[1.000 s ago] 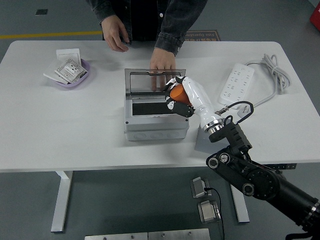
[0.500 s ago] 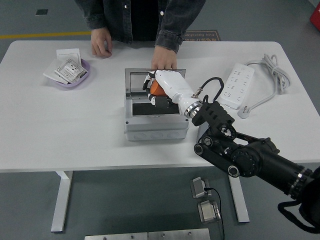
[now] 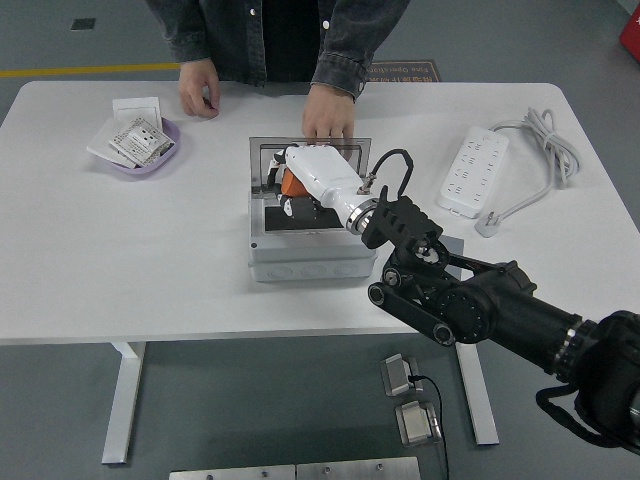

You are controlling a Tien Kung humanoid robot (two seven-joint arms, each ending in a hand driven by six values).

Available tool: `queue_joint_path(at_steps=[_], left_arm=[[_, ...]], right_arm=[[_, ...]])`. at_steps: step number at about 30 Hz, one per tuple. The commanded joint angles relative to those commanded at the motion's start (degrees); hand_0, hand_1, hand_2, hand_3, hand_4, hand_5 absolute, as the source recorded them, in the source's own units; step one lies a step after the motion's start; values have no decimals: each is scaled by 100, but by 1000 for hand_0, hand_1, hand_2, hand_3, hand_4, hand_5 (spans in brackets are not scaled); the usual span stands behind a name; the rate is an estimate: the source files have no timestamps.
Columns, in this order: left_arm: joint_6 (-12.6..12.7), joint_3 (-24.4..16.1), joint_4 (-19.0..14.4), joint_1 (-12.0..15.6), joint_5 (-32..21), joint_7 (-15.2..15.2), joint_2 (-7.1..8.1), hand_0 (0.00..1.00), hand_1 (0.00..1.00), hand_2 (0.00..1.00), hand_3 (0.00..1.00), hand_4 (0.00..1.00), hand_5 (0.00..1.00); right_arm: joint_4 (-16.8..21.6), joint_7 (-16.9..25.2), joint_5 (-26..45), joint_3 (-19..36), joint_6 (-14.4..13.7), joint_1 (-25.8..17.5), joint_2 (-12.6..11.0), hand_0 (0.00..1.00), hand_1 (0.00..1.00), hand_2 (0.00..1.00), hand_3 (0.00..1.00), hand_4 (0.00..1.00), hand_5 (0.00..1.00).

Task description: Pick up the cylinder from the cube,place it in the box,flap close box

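My right hand [image 3: 293,190], white-shelled, is over the open grey box [image 3: 300,258] and is shut on the orange cylinder [image 3: 292,186], which hangs above the box's dark inside at its left part. The box's clear lid [image 3: 262,160] lies folded back toward the far side. A person's hand [image 3: 327,122] presses on the lid's far edge. No cube can be made out; my black arm covers the table right of the box. My left hand is out of the picture.
A purple dish [image 3: 163,158] with paper packets sits at the far left. A white power strip [image 3: 470,171] with its cable lies at the right. The person's other hand [image 3: 200,88] rests on the table's far edge.
My right hand has carried the orange cylinder leftward over the box, from its right side to its left part. The person's free hand shifted a little left at the table's far edge.
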Motion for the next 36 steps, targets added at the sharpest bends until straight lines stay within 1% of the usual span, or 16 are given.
queue_joint_path(at_steps=[6, 13, 21, 22, 27, 28, 33, 34, 36], left_arm=[[-9, 7, 0, -11, 12, -2, 7, 639, 661, 571, 627, 684, 399], [-14, 1, 0, -19, 29, -5, 4, 639, 661, 570, 627, 683, 397], [-20, -5, 0, -27, 52, -5, 5, 639, 661, 569, 627, 681, 395], [-21, -2, 0, -29, 54, -7, 7, 639, 661, 568, 627, 680, 394], [-28, 10, 0, -33, 56, -10, 4, 639, 661, 568, 627, 680, 394], [-30, 14, 0, -34, 56, -11, 2, 638, 661, 568, 627, 680, 391], [-45, 66, 0, -36, 27, -21, -8, 638, 661, 568, 627, 680, 391], [-47, 74, 0, -37, 23, -23, -9, 639, 661, 568, 626, 676, 386], [-52, 95, 0, -39, 12, -27, -11, 639, 661, 568, 626, 676, 386]], right_arm=[[-188, 87, 59, -219, -7, 50, 3, 2, 20, 302, 258, 45, 2], [-274, 141, 159, -288, -35, 79, 28, 2, 25, 303, 258, 49, 2], [-263, 139, 129, -241, 253, 66, 40, 2, 25, 303, 260, 50, 2], [-266, 140, 106, -225, 284, 61, 42, 2, 60, 342, 334, 105, 2], [-289, 172, 35, -168, 331, 40, 42, 2, 60, 342, 334, 105, 2], [-295, 183, 25, -155, 334, 37, 40, 124, 226, 571, 631, 413, 254], [-315, 232, 21, -117, 338, 28, 27, 124, 226, 571, 631, 413, 254], [-321, 242, 22, -114, 338, 25, 25, 328, 383, 673, 759, 776, 471], [-331, 263, 19, -103, 339, 14, 18, 328, 383, 673, 759, 776, 471]])
